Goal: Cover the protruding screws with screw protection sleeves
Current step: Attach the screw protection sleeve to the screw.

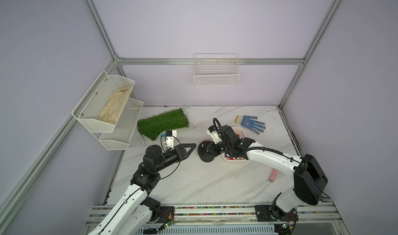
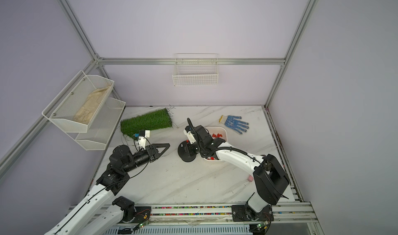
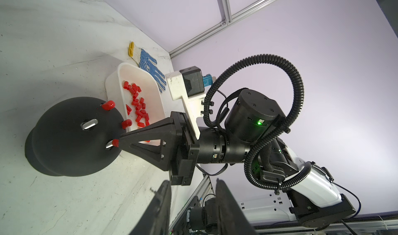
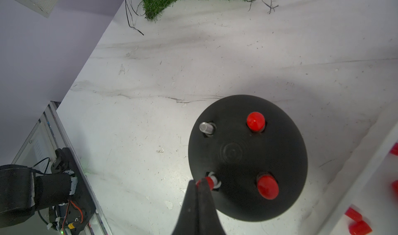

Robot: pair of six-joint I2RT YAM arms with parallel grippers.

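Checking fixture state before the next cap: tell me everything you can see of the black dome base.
The black dome base is round, matte and rubbery-looking, with a stepped lower rim, and sits flat on the marble table. Four silvery studs rise from its top. Two are fully under red sleeves. The bare stud is uncovered. The fourth stud has the held sleeve only on its tip, pinched by the right end effector. A white tray sits close beside it; contact unclear.

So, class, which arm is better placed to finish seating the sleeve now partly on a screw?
Right. The right hand is shut on that red sleeve at the screw on the black base; the left hand is open, empty, apart from the base.
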